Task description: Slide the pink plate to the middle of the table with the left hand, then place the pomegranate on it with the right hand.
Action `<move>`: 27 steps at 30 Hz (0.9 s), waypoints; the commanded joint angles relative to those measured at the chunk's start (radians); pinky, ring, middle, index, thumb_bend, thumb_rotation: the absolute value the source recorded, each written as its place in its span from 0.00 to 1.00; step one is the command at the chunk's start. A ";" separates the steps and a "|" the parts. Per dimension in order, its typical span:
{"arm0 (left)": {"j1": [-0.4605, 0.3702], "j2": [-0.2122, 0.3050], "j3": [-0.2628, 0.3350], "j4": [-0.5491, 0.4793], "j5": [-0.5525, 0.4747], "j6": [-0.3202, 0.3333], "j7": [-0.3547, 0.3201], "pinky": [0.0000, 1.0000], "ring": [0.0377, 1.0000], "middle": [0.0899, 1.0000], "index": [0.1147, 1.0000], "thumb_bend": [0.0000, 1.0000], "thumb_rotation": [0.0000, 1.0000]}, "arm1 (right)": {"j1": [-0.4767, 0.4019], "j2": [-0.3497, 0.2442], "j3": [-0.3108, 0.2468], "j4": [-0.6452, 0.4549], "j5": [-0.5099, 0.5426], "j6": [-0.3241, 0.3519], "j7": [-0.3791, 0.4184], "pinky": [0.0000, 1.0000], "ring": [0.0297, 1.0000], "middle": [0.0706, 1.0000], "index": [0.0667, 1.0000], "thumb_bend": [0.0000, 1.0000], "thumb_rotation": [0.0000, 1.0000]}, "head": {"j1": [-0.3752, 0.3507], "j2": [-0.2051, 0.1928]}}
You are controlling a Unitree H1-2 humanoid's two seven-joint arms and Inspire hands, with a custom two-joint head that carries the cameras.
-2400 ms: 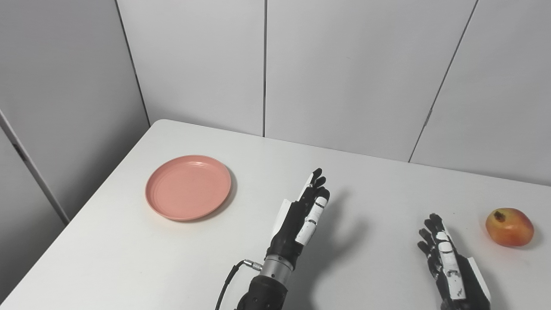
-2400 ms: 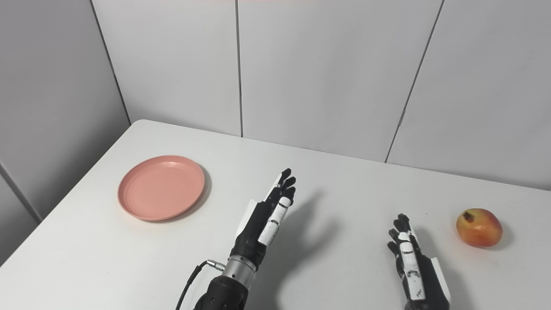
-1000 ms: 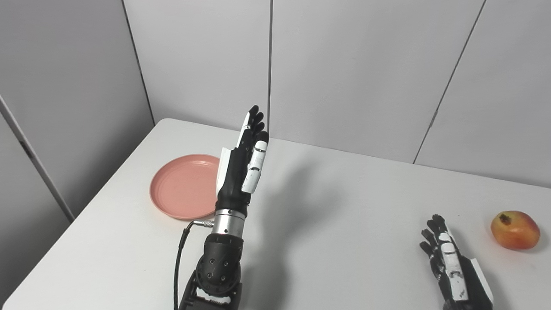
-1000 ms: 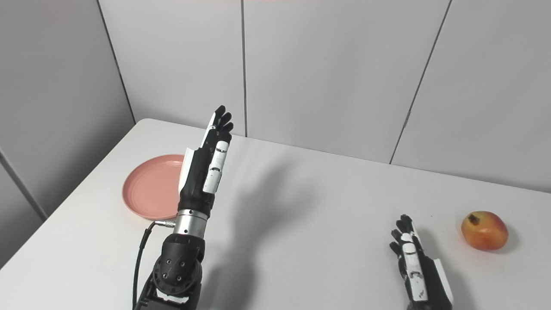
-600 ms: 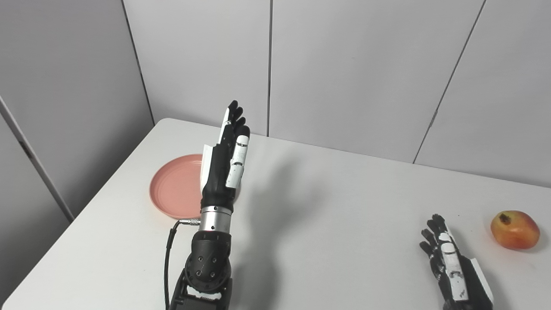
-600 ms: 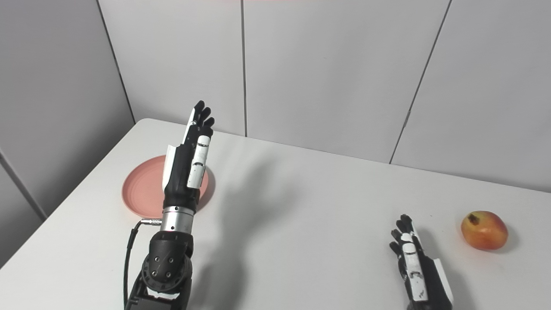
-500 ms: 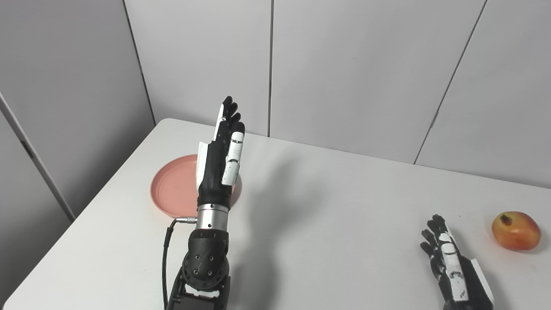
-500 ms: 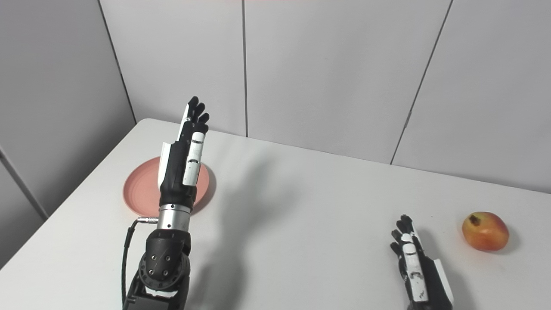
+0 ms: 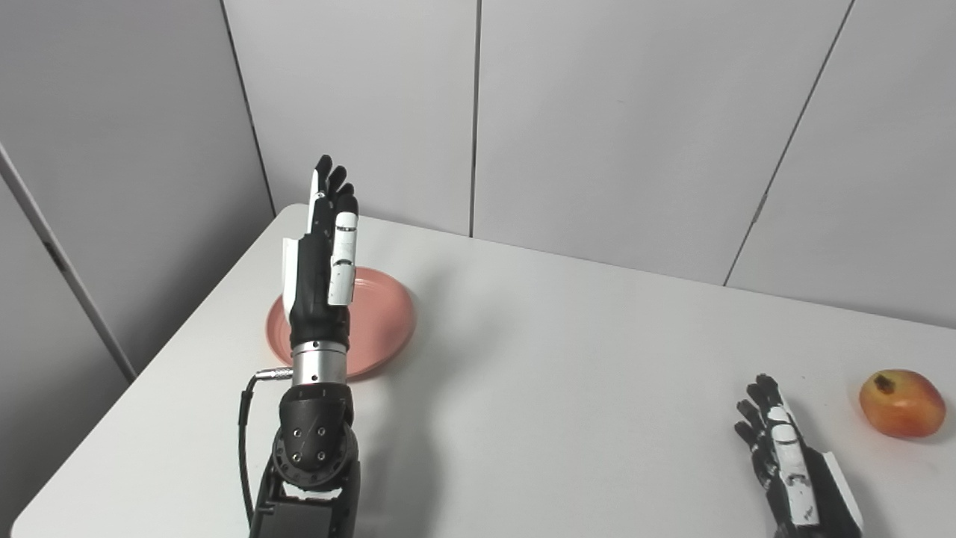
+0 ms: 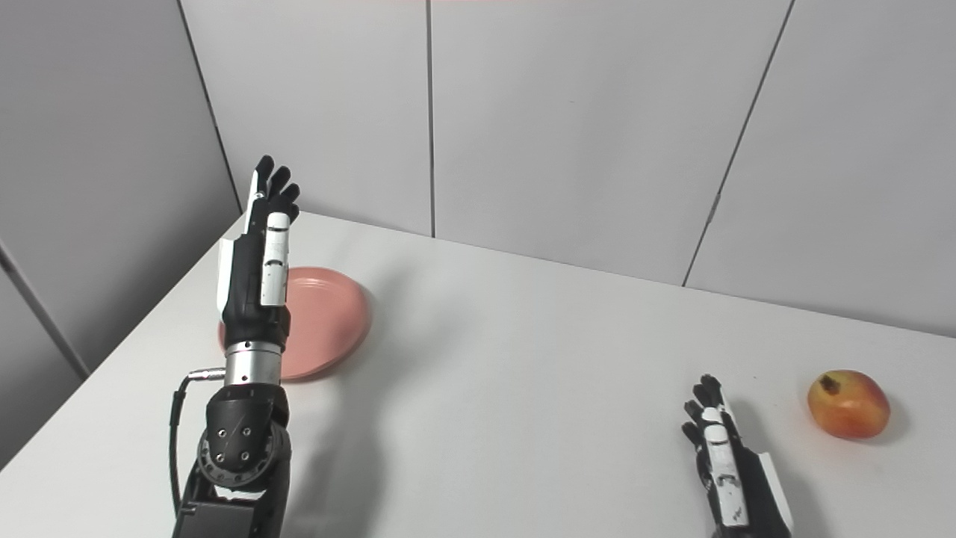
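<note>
The pink plate (image 9: 381,321) lies on the white table (image 9: 567,373) near its far left corner. My left hand (image 9: 323,254) is raised above the table in front of the plate's left half, fingers straight and pointing up, open and holding nothing; it hides part of the plate. A red-yellow pomegranate (image 9: 901,403) rests at the table's right edge. Low at the bottom right, my right hand (image 9: 784,456) lies open, left of and nearer than the pomegranate, apart from it.
Grey wall panels (image 9: 597,112) stand right behind the table's far edge. The table's left edge (image 9: 149,373) runs close beside the plate. A black cable (image 9: 246,433) loops from my left wrist.
My left hand has risen and swung left, from the table's middle to in front of the plate's left half. The plate, pomegranate and right hand stay put; the view shifted slightly.
</note>
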 commanded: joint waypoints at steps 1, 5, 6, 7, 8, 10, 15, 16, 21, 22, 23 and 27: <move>-0.036 0.010 -0.003 -0.018 -0.010 -0.043 0.008 0.96 0.95 0.97 0.96 0.51 1.00 | -0.019 -0.005 -0.006 -0.021 0.015 -0.042 0.007 1.00 0.98 0.99 0.98 0.14 1.00 | 0.001 0.001; -0.037 0.025 0.023 -0.006 -0.050 -0.056 0.013 0.98 0.96 0.99 0.98 0.47 1.00 | -0.020 -0.006 -0.006 -0.020 0.019 -0.040 0.010 1.00 0.98 0.99 0.99 0.15 1.00 | 0.000 0.001; -0.036 0.026 0.027 -0.007 -0.053 -0.053 0.013 0.98 0.97 0.99 0.98 0.47 1.00 | -0.019 -0.006 -0.007 -0.021 0.021 -0.038 0.010 1.00 0.98 0.99 0.99 0.15 1.00 | 0.000 0.001; -0.033 0.029 0.032 -0.009 -0.063 -0.047 0.011 0.98 0.97 0.99 0.98 0.48 1.00 | -0.019 -0.007 -0.006 -0.020 0.022 -0.038 0.010 1.00 0.98 0.99 0.99 0.16 1.00 | 0.001 -0.001; -0.031 0.032 0.035 -0.011 -0.069 -0.043 0.010 0.98 0.97 0.99 0.99 0.48 1.00 | -0.019 -0.008 -0.006 -0.019 0.023 -0.038 0.010 1.00 0.98 0.99 0.99 0.16 1.00 | 0.001 -0.001; -0.028 0.036 0.045 -0.018 -0.079 -0.031 0.013 0.97 0.97 0.99 0.98 0.48 1.00 | -0.019 -0.009 -0.006 -0.018 0.023 -0.040 0.009 1.00 0.98 0.99 0.99 0.16 1.00 | 0.001 -0.001; -0.025 0.041 0.068 -0.029 -0.090 -0.015 0.022 0.97 0.96 0.97 0.97 0.49 1.00 | -0.017 -0.012 -0.004 -0.023 0.027 -0.041 0.013 1.00 0.98 1.00 0.99 0.16 1.00 | 0.004 -0.001; -0.025 0.041 0.070 -0.030 -0.090 -0.014 0.022 0.97 0.96 0.97 0.97 0.49 1.00 | -0.017 -0.013 -0.003 -0.022 0.028 -0.043 0.014 1.00 0.98 1.00 0.99 0.16 1.00 | 0.004 -0.001; -0.027 0.051 0.096 -0.017 -0.100 -0.032 0.037 0.97 0.96 0.98 0.97 0.49 1.00 | -0.017 -0.012 -0.003 -0.024 0.027 -0.033 0.008 1.00 0.98 1.00 1.00 0.16 1.00 | 0.004 -0.002; -0.027 0.053 0.097 -0.016 -0.100 -0.033 0.038 0.97 0.96 0.98 0.97 0.49 1.00 | -0.017 -0.012 -0.003 -0.024 0.026 -0.033 0.007 1.00 0.98 1.00 1.00 0.16 1.00 | 0.004 -0.002; -0.027 0.054 0.099 -0.015 -0.101 -0.033 0.041 0.97 0.96 0.98 0.97 0.49 1.00 | -0.017 -0.012 -0.003 -0.024 0.026 -0.031 0.006 1.00 0.98 1.00 1.00 0.16 1.00 | 0.003 -0.003; -0.029 0.067 0.130 -0.010 -0.124 -0.030 0.052 0.97 0.96 0.98 0.96 0.48 1.00 | -0.021 -0.010 -0.001 -0.015 0.017 -0.041 0.002 1.00 0.98 0.99 0.99 0.15 1.00 | 0.002 -0.011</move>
